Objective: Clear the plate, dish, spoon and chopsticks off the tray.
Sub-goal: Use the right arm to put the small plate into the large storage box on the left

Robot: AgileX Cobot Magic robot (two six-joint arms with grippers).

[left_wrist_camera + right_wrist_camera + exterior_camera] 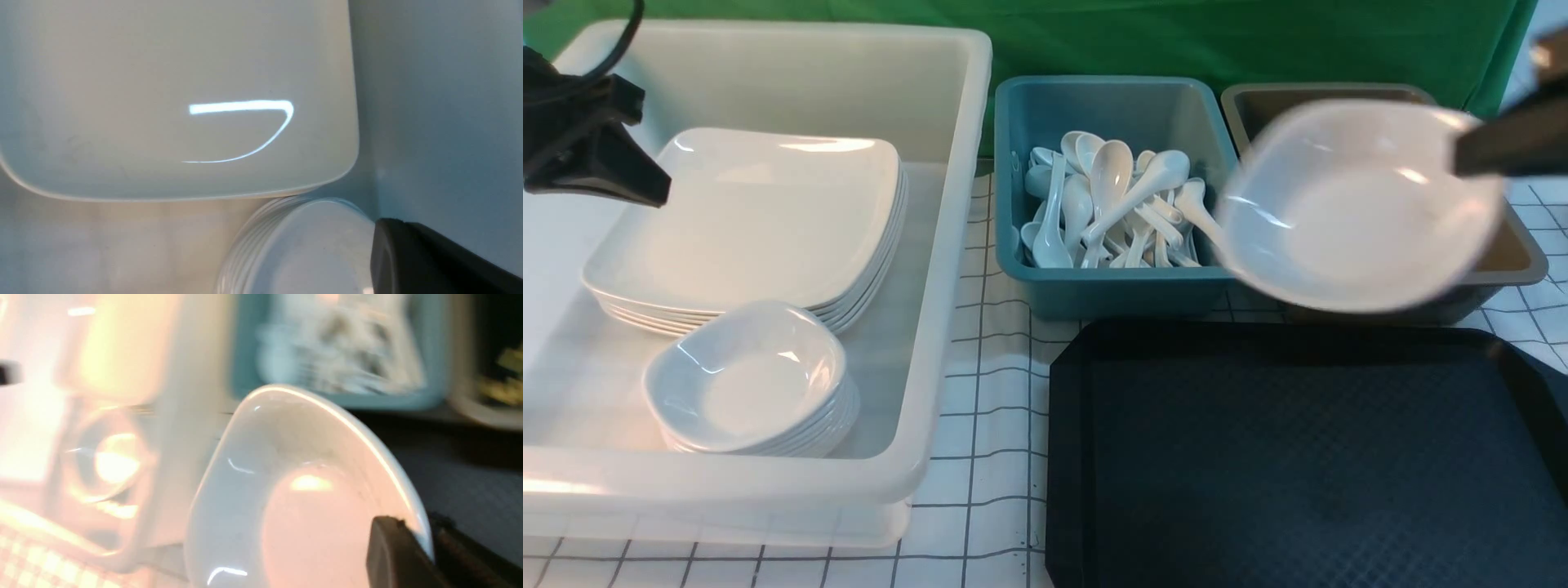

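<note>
My right gripper (pixel 1478 155) is shut on the rim of the small white dish (pixel 1356 204) and holds it tilted in the air over the far edge of the black tray (pixel 1298 457), in front of the brown tub. The right wrist view shows the dish (pixel 310 490) pinched between my fingers (pixel 392 547). The tray has nothing on it. My left gripper (pixel 662 192) hangs over a stack of large white plates (pixel 752 220) in the white bin and looks shut and empty. White spoons (pixel 1111 204) lie in the teal tub. The ends of chopsticks are in view in the brown tub.
The white bin (pixel 947 245) at left also holds a stack of small dishes (pixel 752 384) in front of the plates. The teal tub (pixel 1111 290) and brown tub (pixel 1515 261) stand side by side behind the tray. A checked cloth (pixel 996 392) covers the table.
</note>
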